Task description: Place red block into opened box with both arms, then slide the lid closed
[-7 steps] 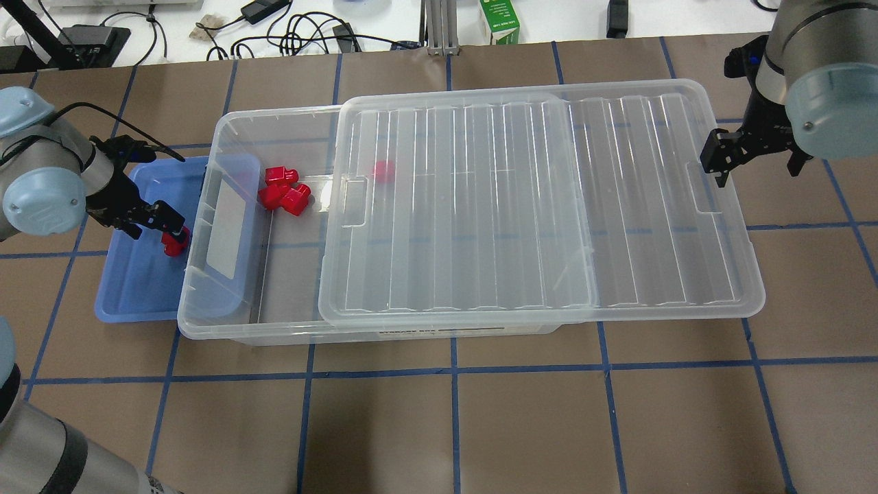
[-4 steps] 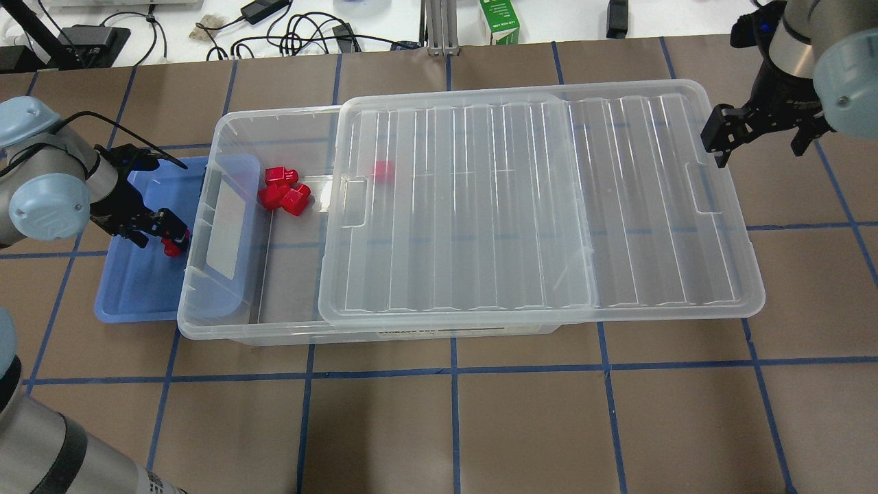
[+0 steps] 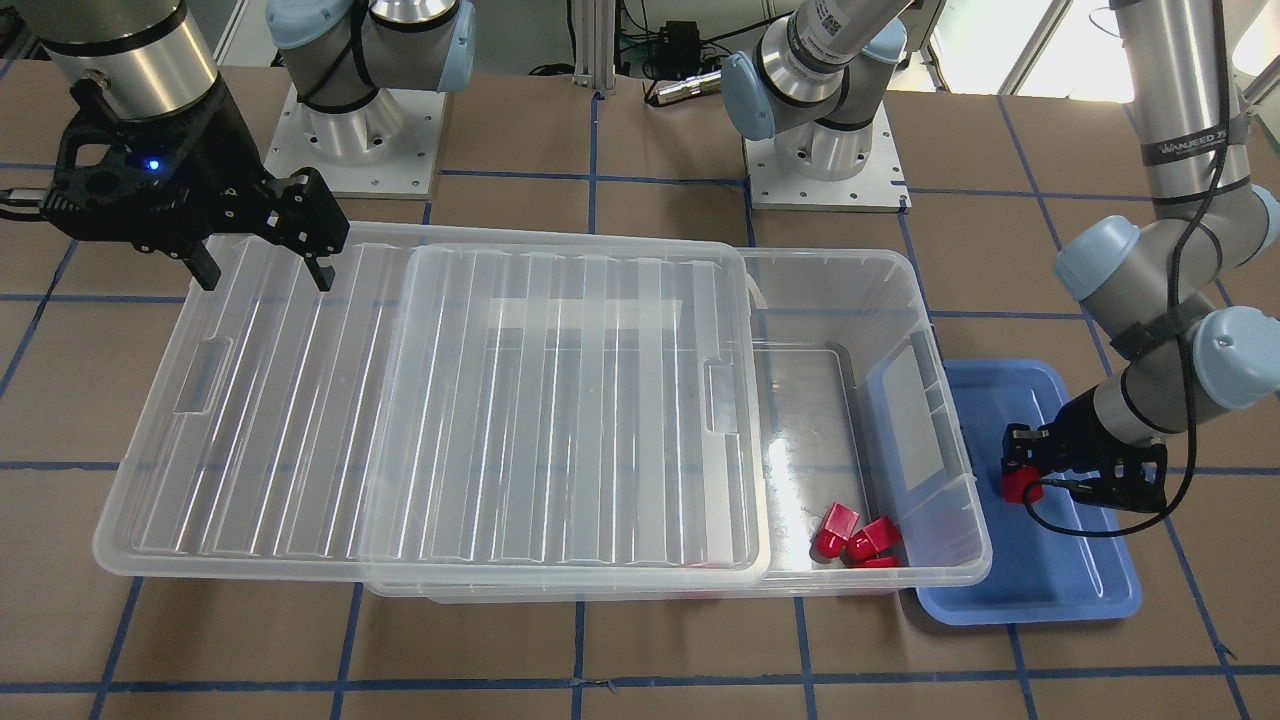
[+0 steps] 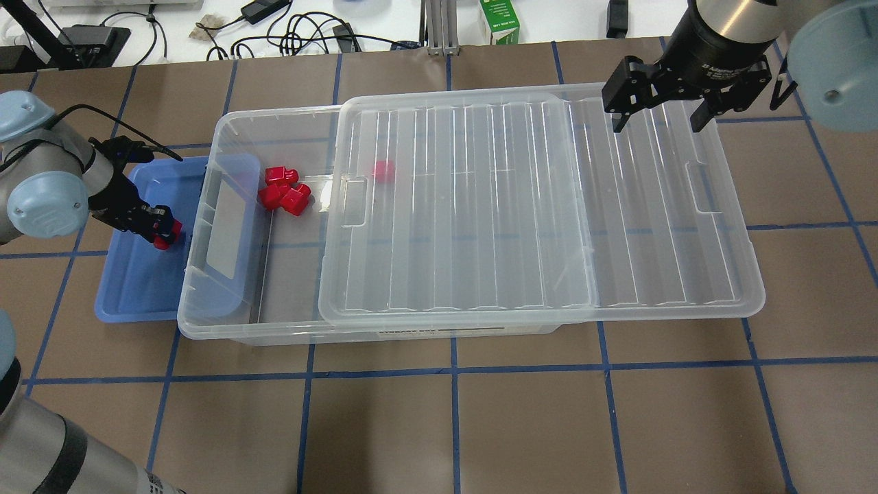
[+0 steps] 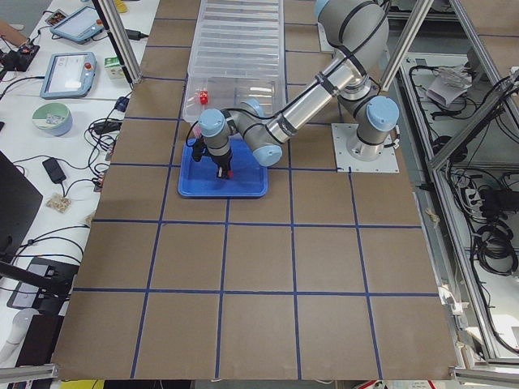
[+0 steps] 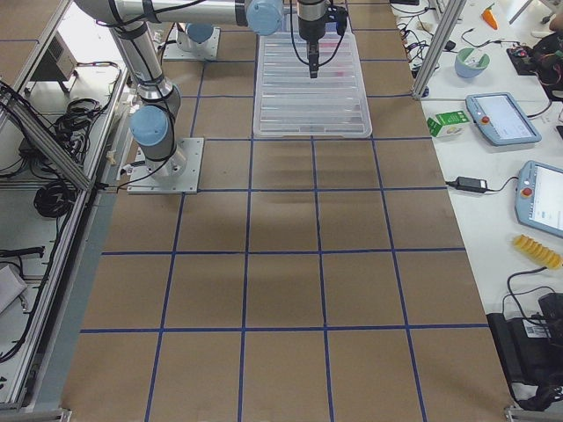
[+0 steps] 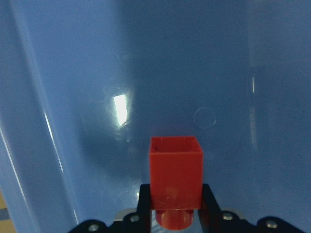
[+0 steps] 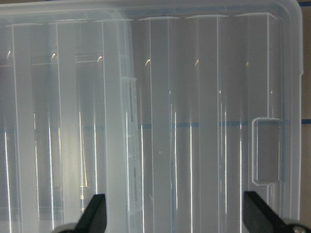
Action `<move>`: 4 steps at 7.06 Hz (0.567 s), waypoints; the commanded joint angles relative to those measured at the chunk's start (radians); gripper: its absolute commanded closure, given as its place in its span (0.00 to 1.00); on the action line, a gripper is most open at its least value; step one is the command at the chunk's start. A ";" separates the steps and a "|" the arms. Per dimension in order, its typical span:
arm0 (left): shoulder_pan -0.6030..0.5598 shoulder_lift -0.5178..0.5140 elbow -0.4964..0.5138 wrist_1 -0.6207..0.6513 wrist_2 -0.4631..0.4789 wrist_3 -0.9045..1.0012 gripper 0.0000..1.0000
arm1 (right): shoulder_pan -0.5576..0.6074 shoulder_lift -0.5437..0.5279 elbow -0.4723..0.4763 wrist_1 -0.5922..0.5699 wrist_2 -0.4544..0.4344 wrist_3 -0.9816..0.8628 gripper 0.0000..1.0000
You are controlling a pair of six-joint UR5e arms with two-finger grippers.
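Observation:
My left gripper (image 4: 163, 234) is shut on a red block (image 7: 175, 177), stub end between the fingers, over the blue tray (image 4: 130, 288); the block also shows in the front view (image 3: 1020, 485). The clear box (image 4: 274, 333) has its left end uncovered, with three red blocks (image 4: 285, 192) lying inside. The ribbed lid (image 4: 480, 206) rests on the box, slid to the right and overhanging its right end. Another red block (image 4: 383, 170) shows through the lid. My right gripper (image 4: 656, 122) hangs open above the lid's far right part (image 8: 176, 216).
The blue tray sits against the box's left end, partly under its rim. A green carton (image 4: 499, 24) and cables lie along the table's back edge. Both arm bases (image 3: 820, 150) stand on the opposite side of the box.
My right gripper has swung from beside the lid's right end to above the lid's far right part. The left gripper has shifted slightly back and left with the red block.

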 commanded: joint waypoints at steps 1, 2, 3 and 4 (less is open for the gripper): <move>-0.022 0.048 0.132 -0.135 0.010 0.000 1.00 | 0.042 0.031 -0.052 0.012 -0.010 0.046 0.00; -0.046 0.090 0.214 -0.302 0.003 -0.001 1.00 | 0.069 0.057 -0.083 0.014 -0.012 0.090 0.00; -0.107 0.141 0.266 -0.427 0.001 -0.012 1.00 | 0.085 0.065 -0.089 0.014 -0.013 0.095 0.00; -0.166 0.189 0.303 -0.496 0.009 -0.062 1.00 | 0.087 0.065 -0.089 0.016 -0.015 0.095 0.00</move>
